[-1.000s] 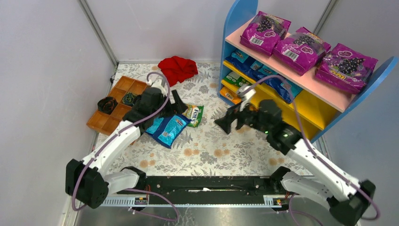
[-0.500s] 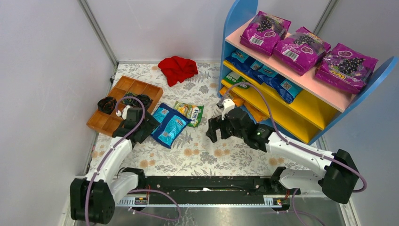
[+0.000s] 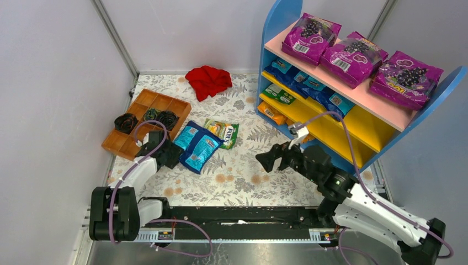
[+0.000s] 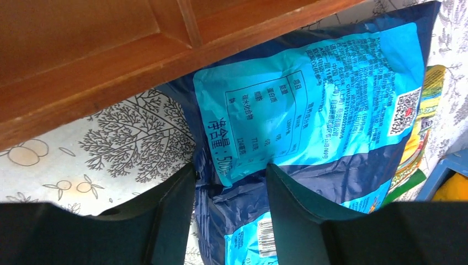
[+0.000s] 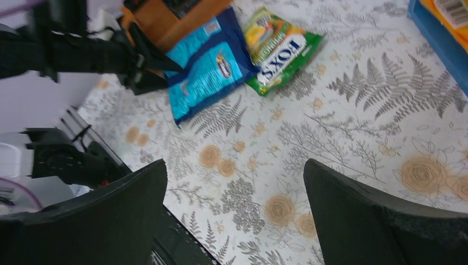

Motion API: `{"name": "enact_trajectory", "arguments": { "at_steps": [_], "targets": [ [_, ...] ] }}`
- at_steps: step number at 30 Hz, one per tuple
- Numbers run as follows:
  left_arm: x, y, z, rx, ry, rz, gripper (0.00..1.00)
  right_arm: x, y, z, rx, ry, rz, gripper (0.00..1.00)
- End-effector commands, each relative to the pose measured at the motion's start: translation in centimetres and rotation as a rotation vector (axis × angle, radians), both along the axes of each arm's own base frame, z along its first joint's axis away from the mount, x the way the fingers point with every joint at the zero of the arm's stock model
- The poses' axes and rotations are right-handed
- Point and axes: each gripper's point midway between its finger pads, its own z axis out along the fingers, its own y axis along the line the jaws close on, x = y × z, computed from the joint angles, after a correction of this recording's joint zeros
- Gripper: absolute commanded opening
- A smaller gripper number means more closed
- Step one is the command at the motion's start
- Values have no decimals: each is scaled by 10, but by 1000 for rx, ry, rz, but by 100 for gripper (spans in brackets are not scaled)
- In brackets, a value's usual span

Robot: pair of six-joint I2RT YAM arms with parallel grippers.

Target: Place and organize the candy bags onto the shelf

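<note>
One bright blue candy bag lies on the floral cloth, with a green candy bag (image 3: 223, 133) beside it on the right. My left gripper (image 3: 168, 156) sits low at the blue bag's left end. In the left wrist view its fingers (image 4: 176, 204) are closing on the crumpled dark-blue end of a blue candy bag (image 4: 309, 105). My right gripper (image 3: 266, 160) hangs open above bare cloth, nothing between its fingers (image 5: 234, 165); its view shows the blue bag (image 5: 209, 66) and the green bag (image 5: 281, 49) ahead. The shelf (image 3: 276, 22) stands at the right, with blue (image 3: 309, 85), green (image 3: 277, 94) and orange (image 3: 270, 112) bags on its yellow boards.
A brown wooden compartment tray (image 3: 146, 113) lies just behind my left gripper, its edge right above the blue bag (image 4: 83, 55). A red cloth (image 3: 208, 81) sits at the back. Three magenta grape bags (image 3: 312, 36) fill the pink top board. White walls close in on the left.
My left arm drew back and down to the left end of the blue bag, and its jaws narrowed onto it. My right gripper swung left, then back right and nearer, staying open.
</note>
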Motion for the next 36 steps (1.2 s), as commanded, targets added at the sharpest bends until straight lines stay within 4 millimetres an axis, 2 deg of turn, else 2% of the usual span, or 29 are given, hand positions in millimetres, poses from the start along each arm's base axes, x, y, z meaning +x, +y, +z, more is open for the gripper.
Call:
{"name": "enact_trajectory", "arguments": {
  "at_steps": [1, 3, 6, 11, 16, 20, 24, 27, 29, 30, 33, 36],
  "targets": [
    [11, 0, 3, -19, -60, 27, 52, -8, -1, 24, 143, -100, 22, 100],
    [11, 5, 0, 2, -65, 44, 45, -9, -5, 22, 136, -101, 12, 100],
    [12, 2, -2, -4, -68, 21, 29, -10, -3, 20, 91, -104, 39, 100],
    [11, -20, 8, -86, -97, -85, 4, -5, 8, 2, 20, -44, 65, 100],
    [5, -36, 33, -113, -123, -176, 0, -1, 25, -25, -46, 45, 101, 100],
    [3, -64, 64, -124, -180, -274, 0, 0, 42, -51, -124, 133, 156, 100],
    [2, -92, 102, -143, -293, -325, 0, 1, 69, -65, -190, 182, 202, 100],
    [0, -113, 121, -174, -340, -355, 0, -14, 96, -69, -245, 143, 278, 100],
    [-3, -126, 122, -204, -325, -385, 0, -16, 112, -66, -298, 83, 289, 100],
    [-4, -133, 121, -221, -311, -399, 0, -15, 113, -73, -365, 76, 271, 100],
    [-9, -156, 124, -261, -313, -449, 0, -10, 122, -72, -536, -18, 232, 100],
    [-9, -170, 131, -294, -332, -469, 0, -5, 130, -73, -683, -107, 192, 98]
  ]
}}
